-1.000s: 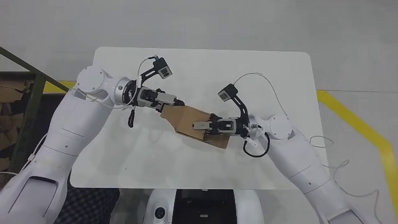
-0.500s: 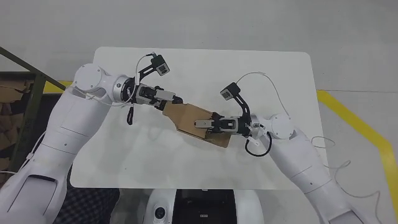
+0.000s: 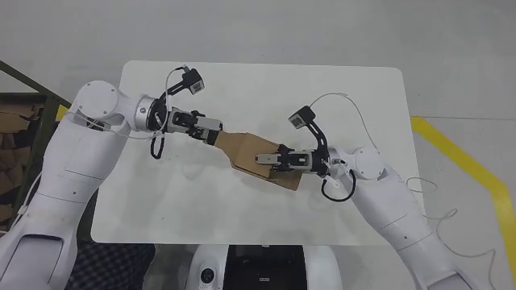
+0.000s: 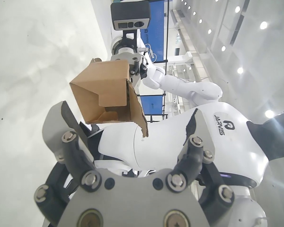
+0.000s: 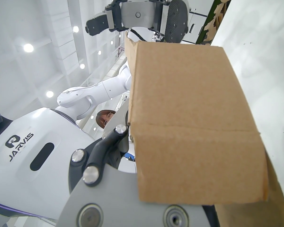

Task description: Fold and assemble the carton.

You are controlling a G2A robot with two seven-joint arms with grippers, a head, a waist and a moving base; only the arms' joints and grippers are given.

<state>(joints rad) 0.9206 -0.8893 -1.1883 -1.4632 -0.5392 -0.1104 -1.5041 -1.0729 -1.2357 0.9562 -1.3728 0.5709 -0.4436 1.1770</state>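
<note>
A brown carton (image 3: 256,155) is held over the middle of the white table (image 3: 347,97), folded into a box shape. My right gripper (image 3: 268,159) is shut on its near end, one finger lying across the top face. In the right wrist view the carton (image 5: 191,119) hides most of that gripper. My left gripper (image 3: 213,134) hangs open just off the carton's far end, apart from it. In the left wrist view the carton (image 4: 101,93) shows an open end with loose flaps, ahead of the spread left gripper (image 4: 129,106).
A green frame with cardboard scraps (image 3: 16,121) stands off the table's left side. A yellow floor line (image 3: 459,153) runs to the right. The table has free room around the carton.
My left gripper has drawn back to the left, off the carton end it was touching. The carton and right gripper have shifted slightly right.
</note>
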